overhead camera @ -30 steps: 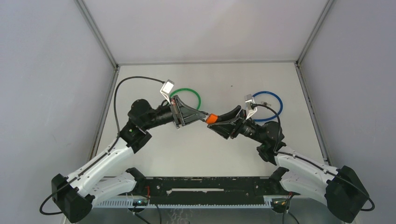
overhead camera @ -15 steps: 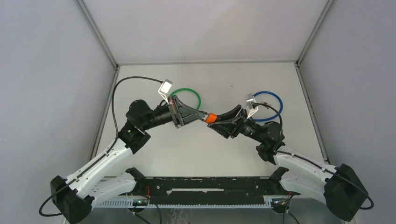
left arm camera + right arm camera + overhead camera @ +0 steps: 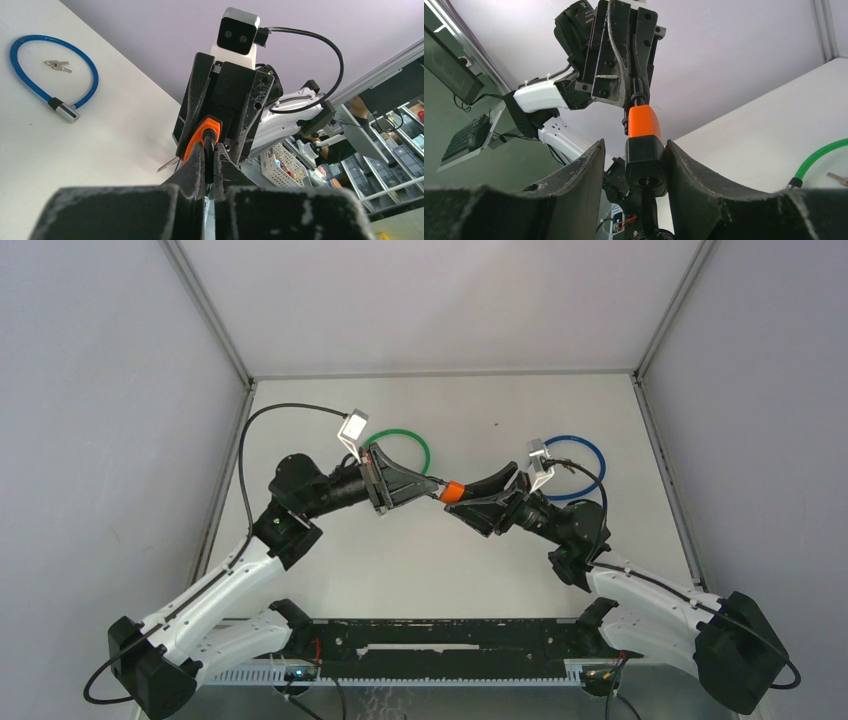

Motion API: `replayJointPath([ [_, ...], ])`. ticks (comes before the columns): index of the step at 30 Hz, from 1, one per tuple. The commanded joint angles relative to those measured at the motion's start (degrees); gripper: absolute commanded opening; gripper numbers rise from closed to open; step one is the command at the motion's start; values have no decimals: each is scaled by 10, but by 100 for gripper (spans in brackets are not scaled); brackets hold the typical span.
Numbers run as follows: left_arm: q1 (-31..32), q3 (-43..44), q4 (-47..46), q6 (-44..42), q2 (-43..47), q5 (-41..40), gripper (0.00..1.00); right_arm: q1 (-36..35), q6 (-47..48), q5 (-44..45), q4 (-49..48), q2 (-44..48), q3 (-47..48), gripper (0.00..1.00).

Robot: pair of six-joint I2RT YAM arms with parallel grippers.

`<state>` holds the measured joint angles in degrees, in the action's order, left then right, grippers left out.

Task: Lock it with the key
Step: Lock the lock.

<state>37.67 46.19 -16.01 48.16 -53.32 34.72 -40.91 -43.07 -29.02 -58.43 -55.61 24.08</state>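
- Presently, both arms meet above the white table (image 3: 450, 410), fingertips almost nose to nose.
- Task item: a short lock body, orange plastic at one end and black at the other (image 3: 454, 492). It is raised off the table, just to the right of the green cable loop (image 3: 415, 436) as seen in the top view.
- Left gripper (image 3: 437, 490): clenched tight on a thin dark stem (image 3: 638, 95) that enters the orange end of the lock body. I cannot tell whether this stem is the key.
- Right gripper (image 3: 636, 145): its fingers stand either side of the black end of the lock body. In the right wrist view the right-hand finger (image 3: 684, 170) lies against it, and a slit of background shows between it and the left-hand finger. The jaws read as loose, not clamped.
- Green cable loop: flat on the table, partly hidden under the left gripper.
- Blue cable loop (image 3: 598, 455): flat on the table, well to the right of the green loop, behind the right wrist. It has a silver lock barrel (image 3: 65, 111).
- Small bunch of metal keys (image 3: 59, 64): inside the blue loop, apart from the cable.
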Motion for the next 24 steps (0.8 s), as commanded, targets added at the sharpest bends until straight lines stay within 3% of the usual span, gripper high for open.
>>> replayJointPath([
  [1, -4, 7, -43, 11, 11, 0, 0, -2, -7, -2, -39, 7, 31, 54],
  [9, -5, 5, -44, 11, 9, 3, 0, -2, -10, 4, -46, 1, 34, 48],
  [18, -5, 1, -44, 12, 12, 1, 0, -7, -8, 3, -43, -3, 44, 56],
  [24, -5, 3, -45, 13, 13, 3, 0, -7, -7, 4, -42, -7, 46, 38],
])
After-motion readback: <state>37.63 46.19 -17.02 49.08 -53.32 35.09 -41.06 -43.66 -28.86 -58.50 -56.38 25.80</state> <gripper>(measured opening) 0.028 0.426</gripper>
